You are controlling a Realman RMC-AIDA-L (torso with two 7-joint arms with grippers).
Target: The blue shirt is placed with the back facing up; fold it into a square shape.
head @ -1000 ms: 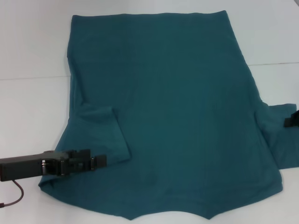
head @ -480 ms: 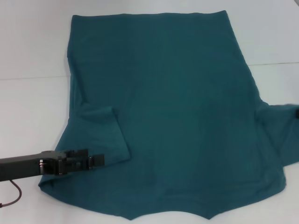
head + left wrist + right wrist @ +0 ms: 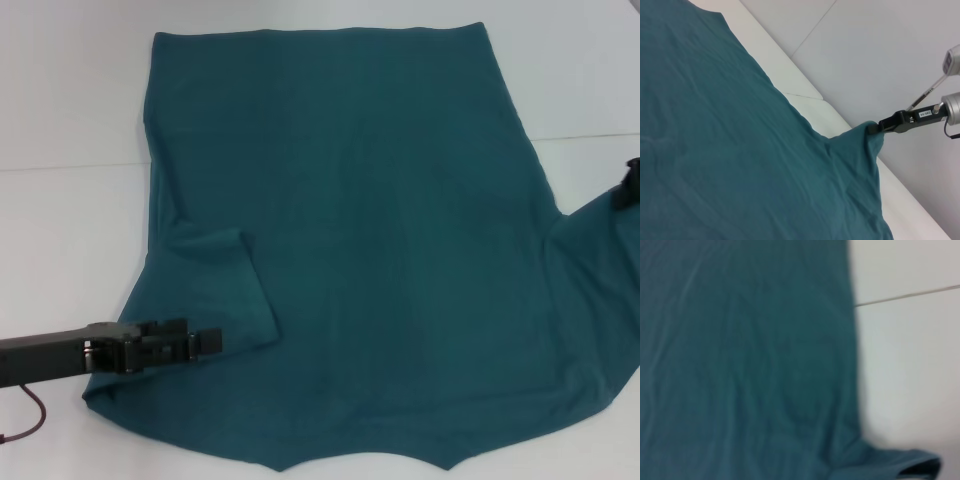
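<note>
White table (image 3: pixel 70 230), blue shirt (image 3: pixel 350 230) spread flat, seam line across

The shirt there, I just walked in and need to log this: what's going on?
The robot is folding a blue shirt spread on a white table. The left sleeve is already folded in, with the left gripper low beside it. The right gripper is pinching the right sleeve's tip and holding it up off the table, at the head view's right edge. The body lies flat, not yet folded.
</note>
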